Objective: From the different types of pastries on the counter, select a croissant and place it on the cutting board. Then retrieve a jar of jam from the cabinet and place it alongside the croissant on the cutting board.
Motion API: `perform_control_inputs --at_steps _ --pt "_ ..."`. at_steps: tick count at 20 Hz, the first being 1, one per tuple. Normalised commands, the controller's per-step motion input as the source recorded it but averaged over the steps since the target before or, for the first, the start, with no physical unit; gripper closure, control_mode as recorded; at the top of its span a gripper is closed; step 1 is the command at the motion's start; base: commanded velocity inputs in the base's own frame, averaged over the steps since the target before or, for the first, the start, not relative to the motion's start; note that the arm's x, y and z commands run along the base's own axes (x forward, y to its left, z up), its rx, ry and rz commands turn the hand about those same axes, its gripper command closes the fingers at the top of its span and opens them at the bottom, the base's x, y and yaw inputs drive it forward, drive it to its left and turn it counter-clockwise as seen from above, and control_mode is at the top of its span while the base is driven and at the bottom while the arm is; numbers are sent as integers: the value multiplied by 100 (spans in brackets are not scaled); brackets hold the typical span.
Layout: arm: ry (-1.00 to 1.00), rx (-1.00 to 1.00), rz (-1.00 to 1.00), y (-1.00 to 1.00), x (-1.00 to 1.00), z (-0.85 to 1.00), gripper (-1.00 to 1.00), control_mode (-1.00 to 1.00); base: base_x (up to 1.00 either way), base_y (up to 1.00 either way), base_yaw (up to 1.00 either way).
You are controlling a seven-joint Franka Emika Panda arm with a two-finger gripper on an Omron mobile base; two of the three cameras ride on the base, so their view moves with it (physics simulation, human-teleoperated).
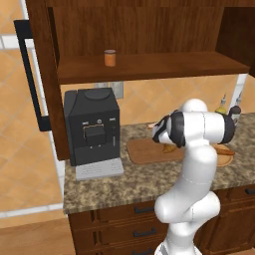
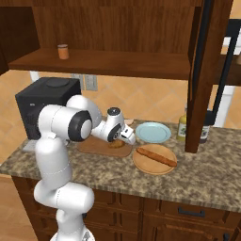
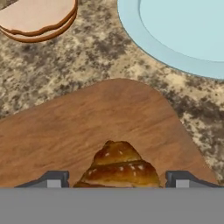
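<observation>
On the cutting board (image 3: 65, 131): croissant (image 3: 118, 168), between claw (image 3: 117, 179) tips.
Claw: partly open; grip cannot be told.
Risk: croissant dragged off as claw lifts.

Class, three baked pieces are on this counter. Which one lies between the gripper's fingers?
The golden-brown croissant on the cutting board. The pale flat pastry lies on the counter; the long orange pastry lies on a wooden plate.

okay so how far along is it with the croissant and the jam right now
Done, it seems: the croissant lies on the cutting board. In hand: the gripper sits low over it, fingers either side with gaps showing, so it looks released or nearly so. Left: the jar of jam stands on the cabinet shelf and must be brought down beside the croissant.
</observation>
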Motion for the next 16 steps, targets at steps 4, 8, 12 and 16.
perform_control_inputs --at_steps 4,8,12,16 --pt "-5 0 1 0 0 -58 -100 -100 0 0 0" --pt "-1 -1 0 0 0 -69 -100 -100 0 0 0" --pt "-3 -7 0 0 0 -44 -100 -100 0 0 0" --pt "0 -4 0 0 0 -18 -100 -100 0 0 0"
